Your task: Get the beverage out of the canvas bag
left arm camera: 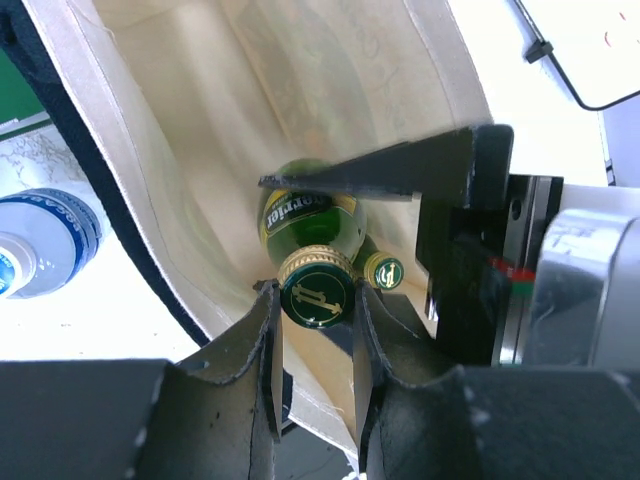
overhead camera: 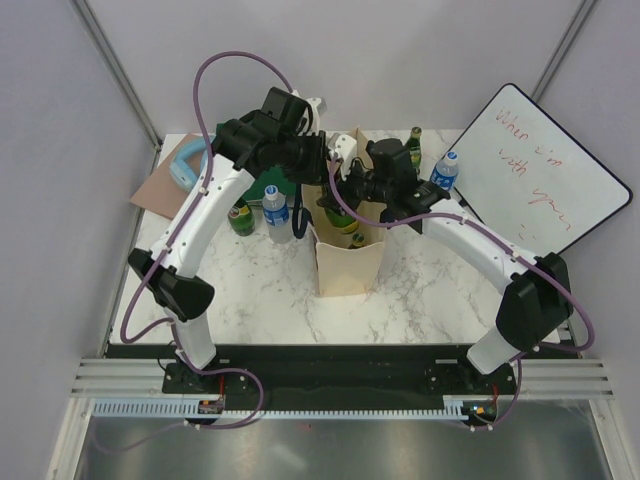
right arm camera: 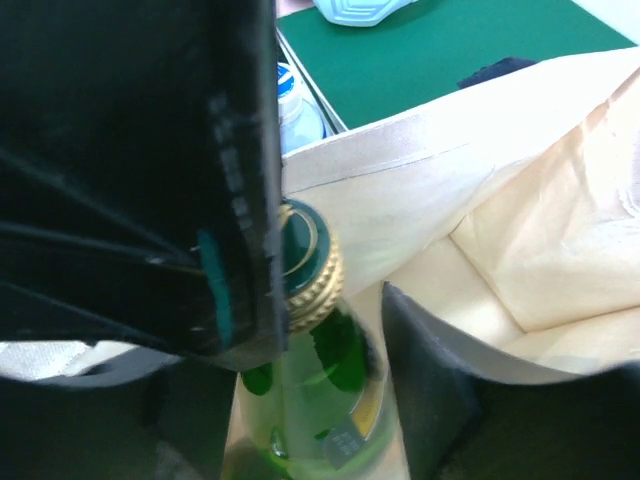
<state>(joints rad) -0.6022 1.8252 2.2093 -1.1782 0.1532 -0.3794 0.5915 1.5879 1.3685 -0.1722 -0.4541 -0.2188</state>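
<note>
Canvas bag (overhead camera: 350, 262) is standing upright on the white marble counter (overhead camera: 260, 295), which pale walls (overhead camera: 380, 60) are enclosing, with a whiteboard (overhead camera: 545, 170) leaning at the right. The left hand (left arm camera: 315, 288) is pinching the green bottle's capped neck. The right hand (right arm camera: 335, 320) is reaching inside, fingers spread around the green bottle (right arm camera: 320, 400).

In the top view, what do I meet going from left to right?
flat brown sheet → green glass bottle → clear plastic water bottle with blue label → cream canvas bag → second clear water bottle → white board with red writing
</note>
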